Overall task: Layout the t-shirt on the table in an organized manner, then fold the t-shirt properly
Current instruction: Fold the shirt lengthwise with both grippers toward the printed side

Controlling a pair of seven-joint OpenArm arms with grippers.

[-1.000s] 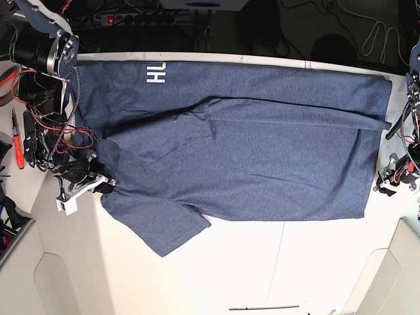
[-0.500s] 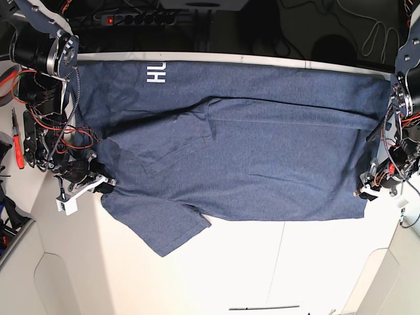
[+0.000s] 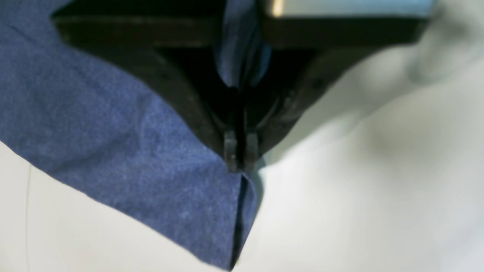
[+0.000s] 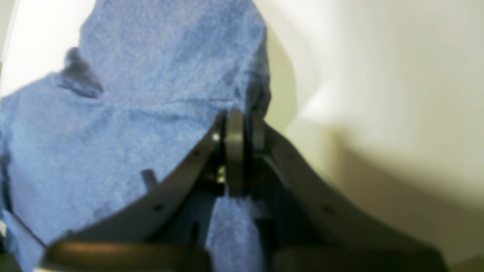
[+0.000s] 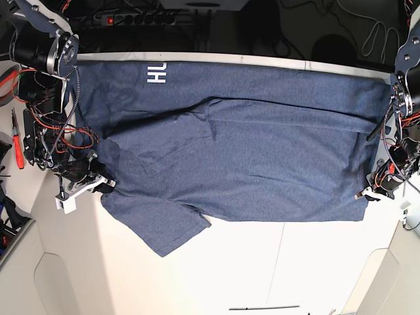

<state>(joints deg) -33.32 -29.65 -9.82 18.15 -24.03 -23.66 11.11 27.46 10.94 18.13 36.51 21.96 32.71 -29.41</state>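
The shirt is soft, thin cloth, so it will bend and sag when lifted. It is best held by its corners and edges. It lies spread on the smooth pale table, with one sleeve sticking out. The left gripper pinches a bottom corner. The right gripper pinches the cloth at the other end.
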